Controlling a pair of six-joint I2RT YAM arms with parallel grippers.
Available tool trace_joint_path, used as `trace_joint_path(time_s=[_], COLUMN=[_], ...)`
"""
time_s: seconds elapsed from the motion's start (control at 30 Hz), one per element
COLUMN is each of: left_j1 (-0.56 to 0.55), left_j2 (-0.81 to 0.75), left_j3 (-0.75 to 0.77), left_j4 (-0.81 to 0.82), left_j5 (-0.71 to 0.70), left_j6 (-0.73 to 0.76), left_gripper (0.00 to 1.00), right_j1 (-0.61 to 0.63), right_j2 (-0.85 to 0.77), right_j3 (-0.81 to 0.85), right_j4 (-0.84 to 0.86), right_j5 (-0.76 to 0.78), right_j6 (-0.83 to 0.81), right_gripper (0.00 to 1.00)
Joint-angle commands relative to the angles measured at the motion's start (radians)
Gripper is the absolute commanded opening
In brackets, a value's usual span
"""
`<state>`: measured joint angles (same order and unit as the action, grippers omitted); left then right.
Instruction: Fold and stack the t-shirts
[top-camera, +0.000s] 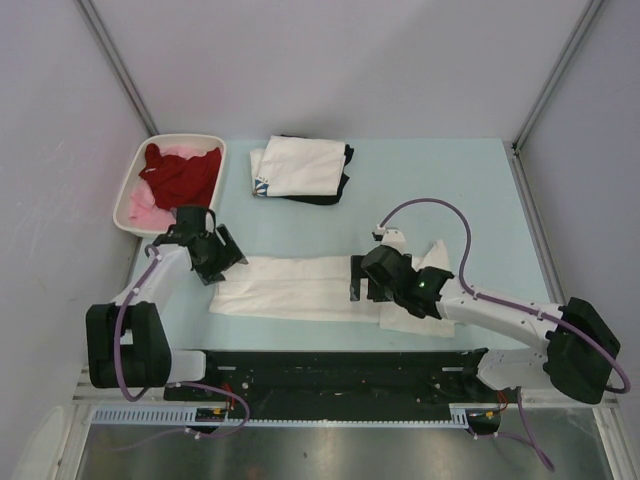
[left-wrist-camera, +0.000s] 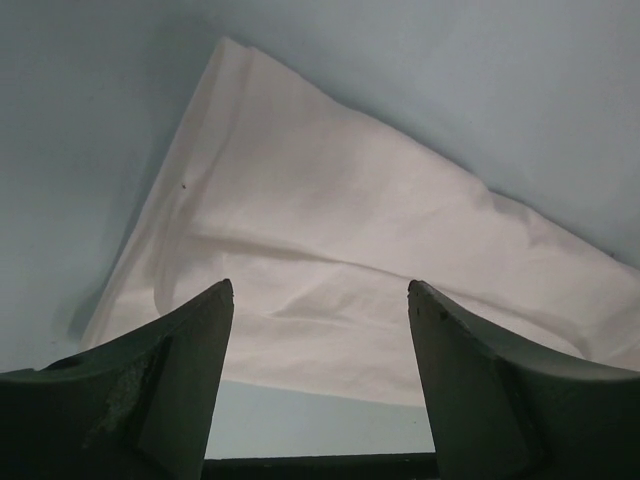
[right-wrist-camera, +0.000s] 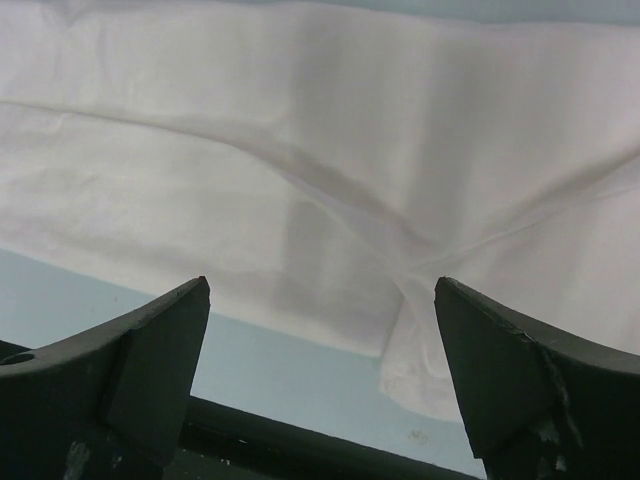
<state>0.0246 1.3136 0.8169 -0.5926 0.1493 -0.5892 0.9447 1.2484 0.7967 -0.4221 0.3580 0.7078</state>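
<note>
A cream-white t-shirt (top-camera: 300, 285) lies folded into a long strip across the middle of the table; it fills the left wrist view (left-wrist-camera: 340, 260) and the right wrist view (right-wrist-camera: 320, 170). My left gripper (top-camera: 215, 255) is open and empty over the strip's left end. My right gripper (top-camera: 362, 278) is open and empty over the strip's right part, where the sleeves spread out (top-camera: 425, 260). A folded cream-white shirt with a small blue mark (top-camera: 300, 165) lies on a folded black shirt (top-camera: 345, 170) at the back. A dark red shirt (top-camera: 182, 175) and a pink one (top-camera: 140, 210) lie in the basin.
The white rectangular basin (top-camera: 215, 145) stands at the back left, close to my left arm. The light blue table (top-camera: 450, 180) has grey walls around it. A black rail (top-camera: 330, 370) runs along the near edge.
</note>
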Motion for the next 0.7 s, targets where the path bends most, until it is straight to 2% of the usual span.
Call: trace_joint_path(time_s=[0.0,0.1,0.2,0.33,0.47,0.67], left_j1=[0.003,0.003,0.003,0.003,0.005,0.005], left_j2=[0.027,0.047,0.073,0.098,0.119,0.102], left_j3=[0.022,0.010,0.008,0.022,0.059,0.074], left_j4=[-0.055,-0.040,-0.026,-0.015,-0.027,-0.035], left_j5=[-0.053,-0.065,-0.048,-0.062,-0.073,-0.080], left_j6=[0.029,0.026,0.029,0.032,0.042,0.042], left_gripper=[0.73,0.72,0.65,0.40,0.23,0.19], right_j1=[-0.001,-0.004,-0.035,-0.122,-0.176,-0.141], right_j2=[0.040,0.074,0.100,0.189,0.252,0.284], right_j3=[0.044,0.044,0.044,0.045,0.045,0.045], right_j4=[0.085,0.109,0.190,0.296,0.370,0.373], right_j5=[-0.030,-0.030,-0.027,-0.137,-0.227,-0.283], right_j6=[-0.048,-0.071,-0.114,-0.171,-0.218,-0.214], right_gripper=[1.00,1.00,1.00,1.00,1.00,1.00])
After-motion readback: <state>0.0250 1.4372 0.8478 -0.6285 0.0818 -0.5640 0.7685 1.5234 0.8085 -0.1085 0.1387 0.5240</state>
